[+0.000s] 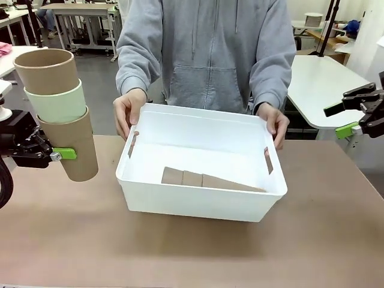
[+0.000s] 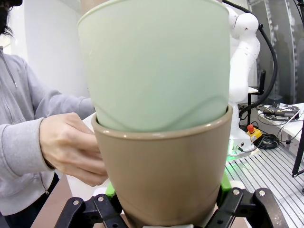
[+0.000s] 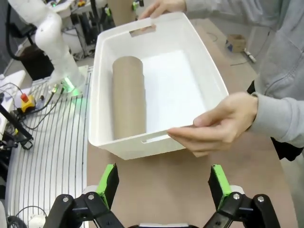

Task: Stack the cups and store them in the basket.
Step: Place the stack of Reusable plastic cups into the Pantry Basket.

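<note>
Bare brown tabletop (image 1: 192,258) lies nearest, and above its middle is held the white rectangular plastic basket (image 1: 198,207). A person in a grey hooded top holds it up from the far side, one hand (image 1: 127,111) at the left short side and the other hand (image 1: 275,123) at the right. Inside, a nested stack of kraft-brown paper cups (image 1: 204,179) lies on its side; its seams suggest three. Left of the basket and clear of the table, the left gripper (image 1: 66,154) is clamped on the lowest brown cup (image 1: 75,150) of an upright stack. That is a sensible hold, since the mint green paper cup (image 1: 57,102) and the top brown cup (image 1: 47,69) ride nested in it. That makes three cups there and six in all. At the far right the right gripper (image 1: 343,119) hangs with jaws wide and empty, out of the way.
</note>
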